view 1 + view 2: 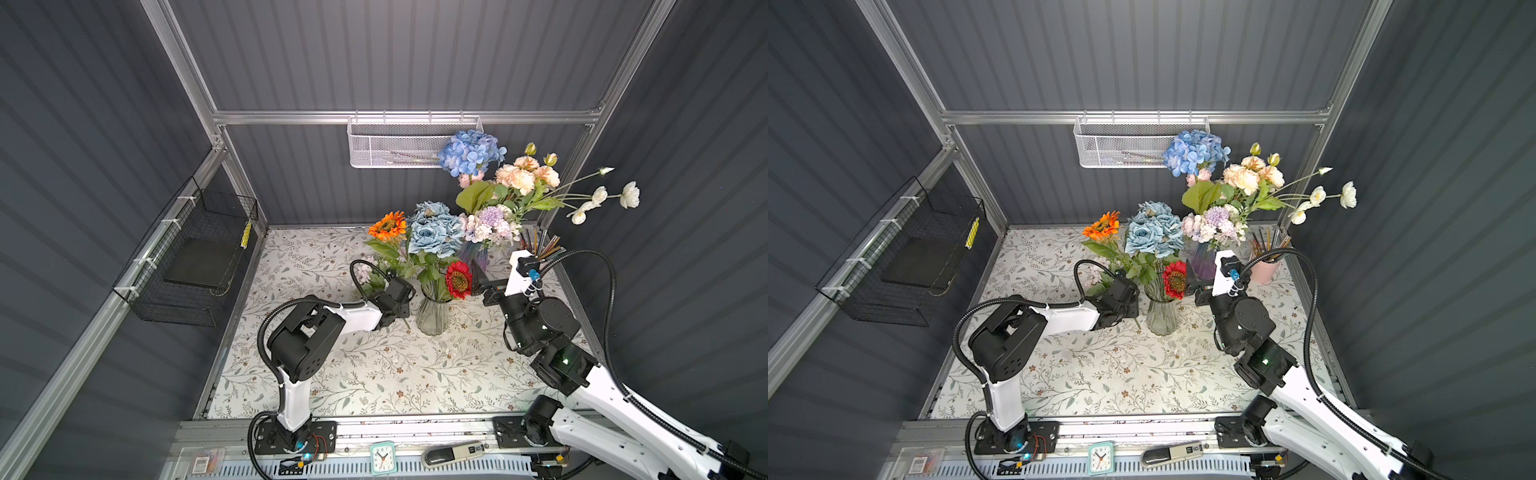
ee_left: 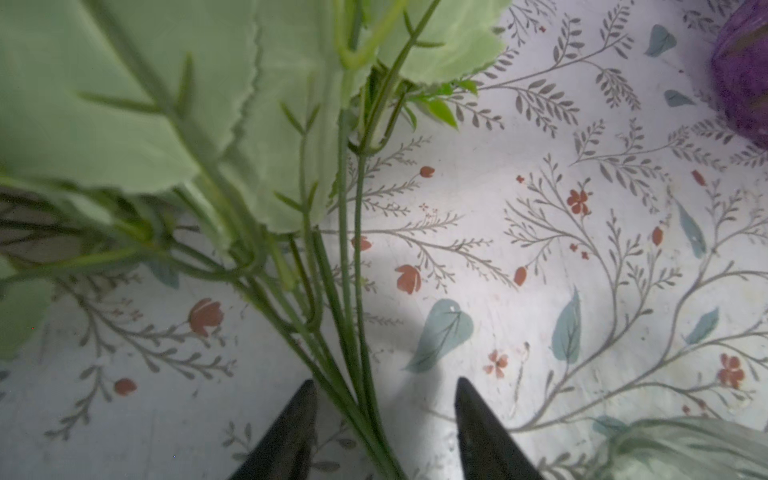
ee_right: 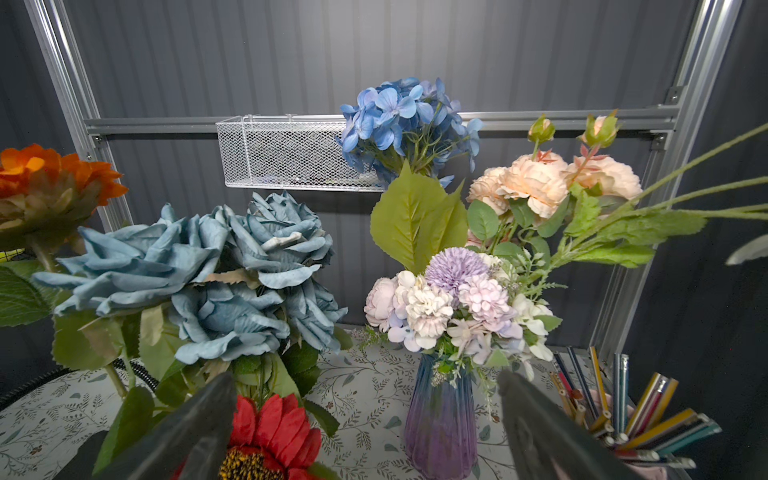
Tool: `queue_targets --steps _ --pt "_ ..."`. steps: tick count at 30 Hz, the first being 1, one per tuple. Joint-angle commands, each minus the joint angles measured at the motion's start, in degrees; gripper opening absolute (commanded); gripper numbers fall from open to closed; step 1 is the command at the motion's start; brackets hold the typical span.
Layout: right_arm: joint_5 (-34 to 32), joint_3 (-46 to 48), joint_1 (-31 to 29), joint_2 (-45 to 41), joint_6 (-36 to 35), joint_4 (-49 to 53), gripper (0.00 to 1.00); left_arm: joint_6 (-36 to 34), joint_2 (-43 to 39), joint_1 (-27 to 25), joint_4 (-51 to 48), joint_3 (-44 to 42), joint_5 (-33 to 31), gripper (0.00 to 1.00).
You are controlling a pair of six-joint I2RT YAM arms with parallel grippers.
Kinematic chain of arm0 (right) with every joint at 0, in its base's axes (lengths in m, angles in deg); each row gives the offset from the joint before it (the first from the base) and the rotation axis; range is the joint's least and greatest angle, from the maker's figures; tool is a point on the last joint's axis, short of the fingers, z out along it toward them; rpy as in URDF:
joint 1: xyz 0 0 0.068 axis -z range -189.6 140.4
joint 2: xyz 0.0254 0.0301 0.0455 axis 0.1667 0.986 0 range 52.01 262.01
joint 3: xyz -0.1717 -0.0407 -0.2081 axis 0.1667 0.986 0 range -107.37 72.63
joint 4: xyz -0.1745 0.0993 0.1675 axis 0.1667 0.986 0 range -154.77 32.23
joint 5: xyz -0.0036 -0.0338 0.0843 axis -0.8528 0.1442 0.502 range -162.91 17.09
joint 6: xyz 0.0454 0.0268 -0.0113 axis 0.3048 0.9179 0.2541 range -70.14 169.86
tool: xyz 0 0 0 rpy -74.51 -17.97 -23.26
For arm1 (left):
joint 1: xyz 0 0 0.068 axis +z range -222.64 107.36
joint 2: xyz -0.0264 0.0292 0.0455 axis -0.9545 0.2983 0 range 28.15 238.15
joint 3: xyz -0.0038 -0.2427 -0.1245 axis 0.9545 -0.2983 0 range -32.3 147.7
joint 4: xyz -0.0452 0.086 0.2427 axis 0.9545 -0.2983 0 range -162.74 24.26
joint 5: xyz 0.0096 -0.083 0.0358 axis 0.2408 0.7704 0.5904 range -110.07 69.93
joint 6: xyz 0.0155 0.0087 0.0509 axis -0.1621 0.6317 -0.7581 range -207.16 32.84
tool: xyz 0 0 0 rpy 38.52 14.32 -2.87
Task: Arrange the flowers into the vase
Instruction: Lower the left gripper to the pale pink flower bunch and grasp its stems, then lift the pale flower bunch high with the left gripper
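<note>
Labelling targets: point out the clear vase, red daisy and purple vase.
clear vase (image 1: 432, 318), in a top view, ribbed glass body.
red daisy (image 1: 459, 282), in a top view, dark centre.
purple vase (image 3: 440, 424), right wrist view, ribbed body.

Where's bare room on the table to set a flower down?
Front tablecloth, from its near edge up to the clear vase, is bare; so is the back-left corner. Back right is crowded: purple vase, pencil cup.

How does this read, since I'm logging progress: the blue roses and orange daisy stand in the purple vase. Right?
Wrong vase: the blue roses and orange daisy stand in the clear glass vase, as both top views show.
</note>
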State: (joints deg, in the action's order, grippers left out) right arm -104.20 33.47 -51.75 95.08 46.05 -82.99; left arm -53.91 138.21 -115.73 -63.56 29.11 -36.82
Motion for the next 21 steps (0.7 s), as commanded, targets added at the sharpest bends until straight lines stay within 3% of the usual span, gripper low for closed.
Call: queue_targets --steps 1,4,10,15,21 --pt "0.4 0.4 0.2 -0.3 0.5 -0.7 0.99 -0.1 1.3 -0.3 -2.4 0.8 -1.3 0.4" --pt "1.0 0.2 0.2 0.0 0.4 -0.8 0.99 1.2 1.0 -0.3 -2.3 -0.7 -1.8 0.29" --pt "1.8 -0.3 0.2 0.3 0.0 -1.6 0.99 4.4 -2.0 0.0 -2.9 -6.0 -4.1 0.18" --pt "2.8 -0.7 0.2 0.6 -0.2 -1.9 0.99 5.8 -6.6 1.2 -4.3 -10.3 -6.8 0.0" --pt "4.4 -1.8 0.2 0.3 -0.1 -1.7 0.99 7.0 -14.7 6.5 -3.2 -15.2 -6.0 0.0"
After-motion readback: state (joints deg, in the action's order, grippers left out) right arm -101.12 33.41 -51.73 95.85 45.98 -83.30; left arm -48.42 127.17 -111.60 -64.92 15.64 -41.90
